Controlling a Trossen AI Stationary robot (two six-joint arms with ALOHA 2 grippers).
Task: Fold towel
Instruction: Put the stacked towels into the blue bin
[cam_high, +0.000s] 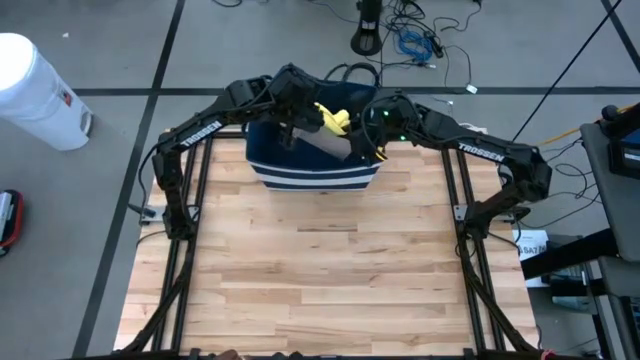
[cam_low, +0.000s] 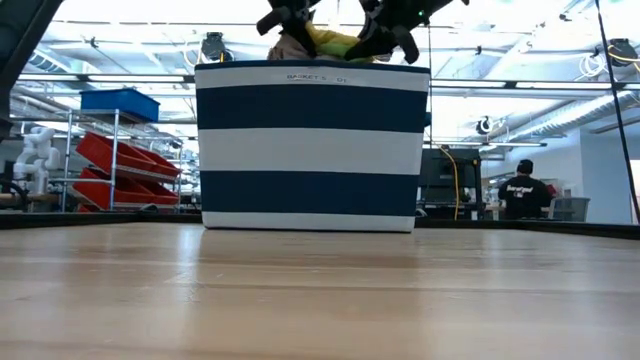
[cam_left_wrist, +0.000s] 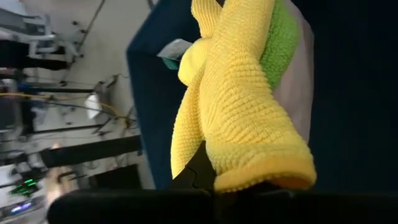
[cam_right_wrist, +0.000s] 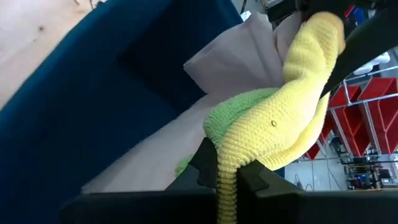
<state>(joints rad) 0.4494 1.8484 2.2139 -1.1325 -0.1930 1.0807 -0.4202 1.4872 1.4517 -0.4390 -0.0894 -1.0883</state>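
Your left gripper (cam_left_wrist: 249, 180) and right gripper (cam_right_wrist: 227, 171) are both clamped on the yellow towel (cam_high: 333, 118), holding it bunched above the striped basket (cam_high: 315, 165) at the far edge of the surface (cam_high: 320, 270). The towel is knobbly knit, rolled and drooping, with green cloth (cam_right_wrist: 239, 115) and pale fabric (cam_right_wrist: 230, 59) beneath it.

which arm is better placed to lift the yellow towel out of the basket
Neither clearly: left gripper and right gripper both pinch the yellow knitted towel above the navy-and-white striped fabric basket.
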